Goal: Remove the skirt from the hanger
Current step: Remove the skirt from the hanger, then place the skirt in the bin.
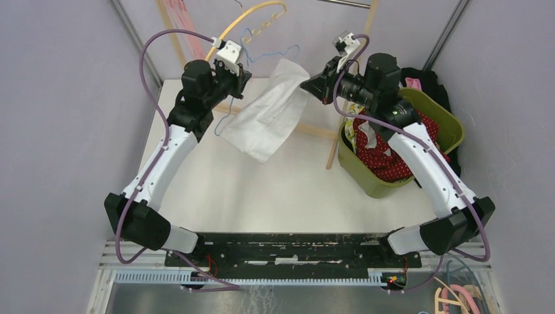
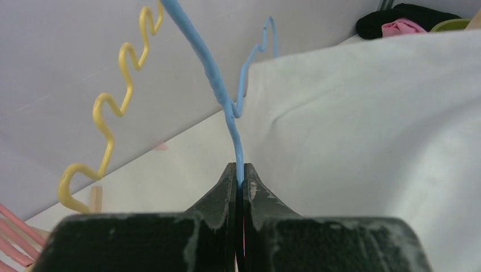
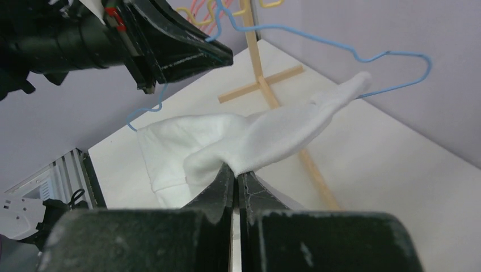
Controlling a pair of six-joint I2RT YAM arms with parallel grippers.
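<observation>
**Skirt stretched between two closed grips, one end on the hanger**

Top view: the white skirt (image 1: 268, 114) hangs above the counter (image 1: 262, 190) at about 12 o'clock, spread between the two arms. The left arm (image 1: 163, 157) reaches to 11 o'clock, where its jaws meet the blue wire hanger (image 1: 288, 48). The right arm (image 1: 425, 157) reaches to 1 o'clock, its jaws touching the skirt's upper right corner. A yellow hanger (image 1: 252, 13) hangs behind at 12 o'clock. A green bin (image 1: 451, 124) sits at 3 o'clock with a red dotted garment (image 1: 386, 160) inside. A wooden rack (image 1: 314, 131) stands between the skirt and the bin.

Left wrist view: the left jaws are pressed together on the blue wire hanger (image 2: 215, 85), which rises from between them toward 12 o'clock. The skirt (image 2: 368, 141) fills the right half, just beside the wire. The wavy yellow hanger (image 2: 105, 124) hangs at 9 o'clock, apart from the blue one. Pink hangers (image 2: 14, 238) show at 8 o'clock.

Right wrist view: the right jaws are pinched shut on a fold of the skirt (image 3: 266, 133). The cloth runs up toward 2 o'clock, where its narrow end touches the blue hanger (image 3: 340, 45). The rest droops toward 9 o'clock. The left arm's black tip (image 3: 187, 51) holds the wire at 11 o'clock. The rack (image 3: 261, 85) stands behind.
</observation>
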